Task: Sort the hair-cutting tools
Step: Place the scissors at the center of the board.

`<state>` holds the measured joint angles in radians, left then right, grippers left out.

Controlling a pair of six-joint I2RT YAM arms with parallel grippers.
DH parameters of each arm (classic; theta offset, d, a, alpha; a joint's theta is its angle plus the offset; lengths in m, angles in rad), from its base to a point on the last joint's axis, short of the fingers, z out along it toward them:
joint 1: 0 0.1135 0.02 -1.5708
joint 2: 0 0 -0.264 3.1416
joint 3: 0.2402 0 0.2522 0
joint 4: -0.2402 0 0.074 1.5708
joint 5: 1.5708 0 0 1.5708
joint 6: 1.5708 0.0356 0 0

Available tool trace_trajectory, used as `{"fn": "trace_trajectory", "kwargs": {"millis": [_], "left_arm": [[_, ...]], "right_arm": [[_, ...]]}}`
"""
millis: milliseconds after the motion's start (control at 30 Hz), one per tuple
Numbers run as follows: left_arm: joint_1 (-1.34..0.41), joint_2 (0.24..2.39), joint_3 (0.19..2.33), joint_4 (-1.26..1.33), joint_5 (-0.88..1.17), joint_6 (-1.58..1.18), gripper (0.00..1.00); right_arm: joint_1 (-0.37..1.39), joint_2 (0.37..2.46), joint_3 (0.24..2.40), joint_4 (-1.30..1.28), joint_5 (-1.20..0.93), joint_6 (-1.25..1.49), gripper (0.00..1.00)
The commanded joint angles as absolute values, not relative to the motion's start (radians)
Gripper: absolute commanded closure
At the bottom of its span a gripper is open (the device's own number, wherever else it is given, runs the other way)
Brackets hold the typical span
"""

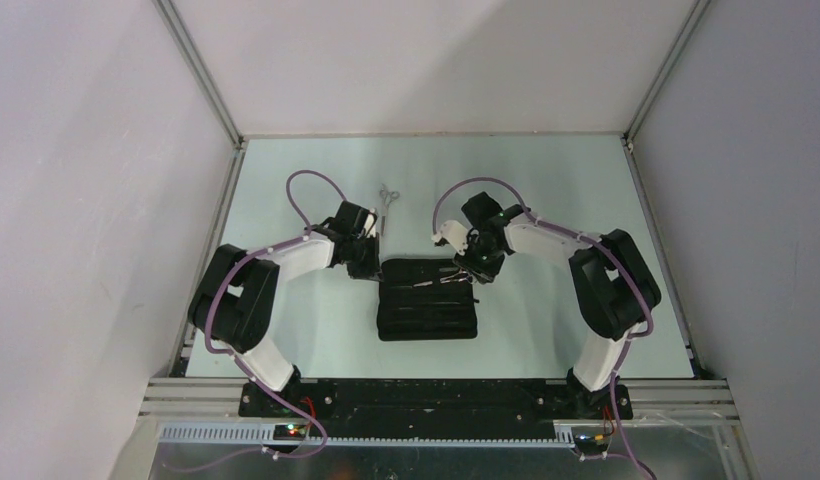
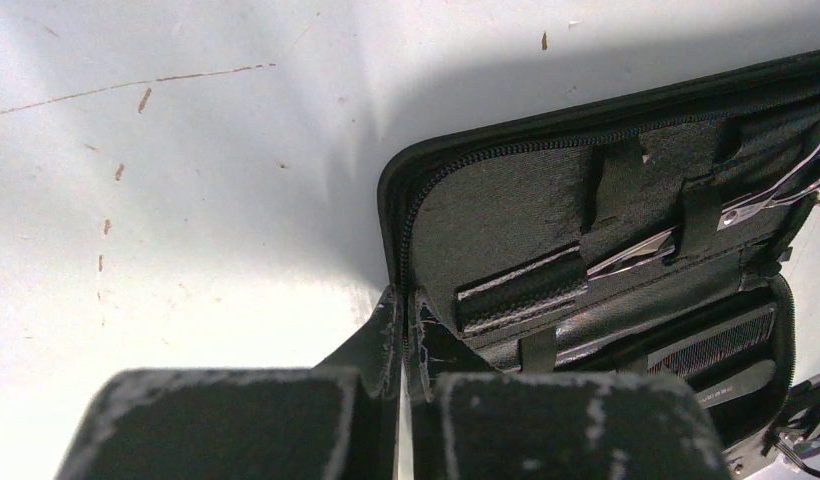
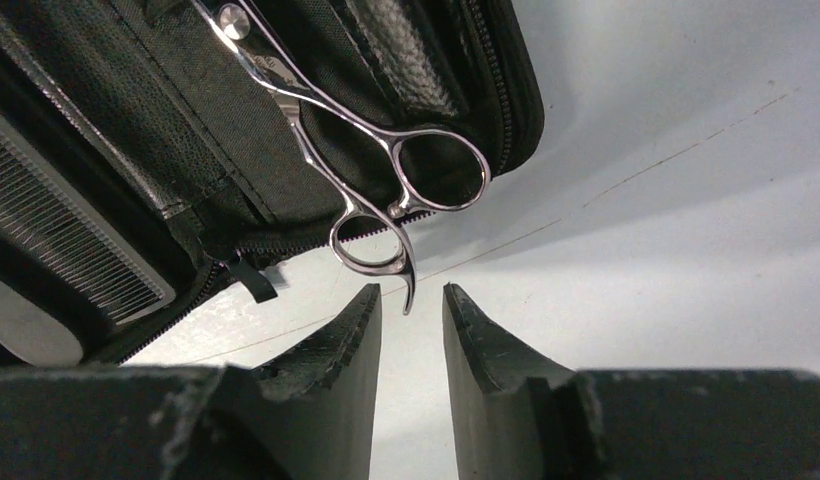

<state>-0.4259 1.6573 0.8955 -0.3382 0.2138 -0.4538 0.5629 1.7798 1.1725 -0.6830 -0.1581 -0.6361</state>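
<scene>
A black pouch point(image 1: 426, 315) lies unzipped and open in the middle of the table. My left gripper point(image 2: 404, 300) is shut on its zipped rim at the far left corner. One pair of silver scissors point(image 3: 386, 170) lies in the pouch under a strap, its finger rings past the pouch's edge. My right gripper point(image 3: 411, 292) is open, and the scissors' curved finger rest hangs between its fingertips without touching them. A black comb point(image 3: 66, 240) sits in a pocket of the pouch. A second pair of scissors point(image 1: 388, 197) lies loose on the table behind the pouch.
The pale table point(image 1: 286, 330) is fenced by aluminium rails point(image 1: 216, 225) at both sides and white walls behind. Both arms bend inward over the pouch's far edge, with purple cables looping above them.
</scene>
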Motion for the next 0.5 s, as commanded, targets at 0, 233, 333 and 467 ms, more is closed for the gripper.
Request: {"fn": "trace_trajectory", "kwargs": {"millis": [0,233,333,467], "left_arm": [[-0.440,1.658,0.884,-0.311,0.242,-0.470,1.00],[-0.440,1.658,0.884,-0.310,0.242,-0.471,1.00],[-0.439,1.656,0.883,-0.310,0.243,-0.473,1.00],[-0.441,1.653,0.881,-0.308,0.242,-0.475,1.00]], "right_arm": [[0.565,1.799,1.172,-0.644,-0.155,-0.642,0.68],[0.589,1.805,1.172,-0.652,-0.130,-0.640,0.92],[0.609,1.802,1.171,-0.666,-0.115,-0.628,0.97],[0.632,1.788,1.166,-0.661,-0.111,-0.592,0.99]]}}
